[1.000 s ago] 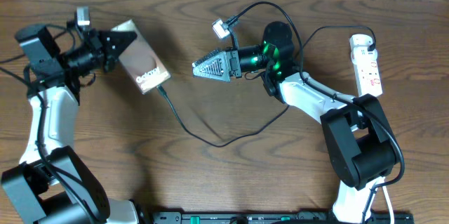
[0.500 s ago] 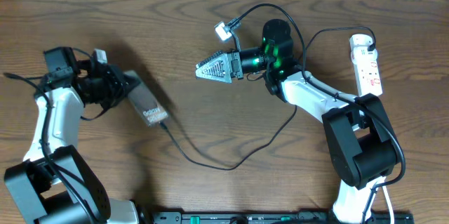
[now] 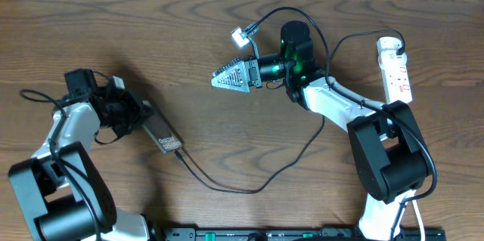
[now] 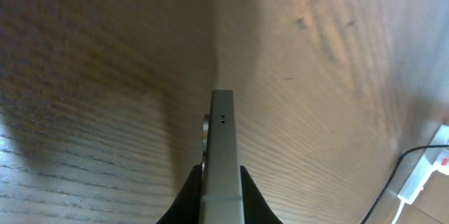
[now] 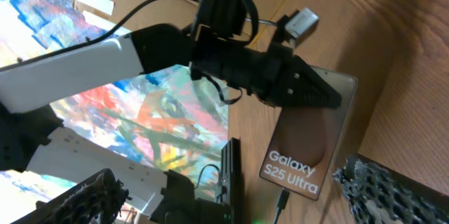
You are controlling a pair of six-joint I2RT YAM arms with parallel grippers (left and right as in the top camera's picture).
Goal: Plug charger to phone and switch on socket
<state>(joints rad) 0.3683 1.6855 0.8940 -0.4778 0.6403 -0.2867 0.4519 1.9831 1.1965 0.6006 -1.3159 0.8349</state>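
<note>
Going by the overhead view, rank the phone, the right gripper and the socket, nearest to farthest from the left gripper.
1. phone: held by the left gripper, lower left.
2. right gripper: upper middle.
3. socket: far right.

Matt, grained brown wood for the table [image 3: 189, 37]; glossy, reflective bronze on the phone [image 5: 316, 140]; smooth white plastic on the socket [image 3: 397, 71].

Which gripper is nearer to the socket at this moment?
Right. The right gripper is over the middle of the table, and the socket lies at its right end. The left gripper, shut on the phone, is farther off, near the left end.
</note>
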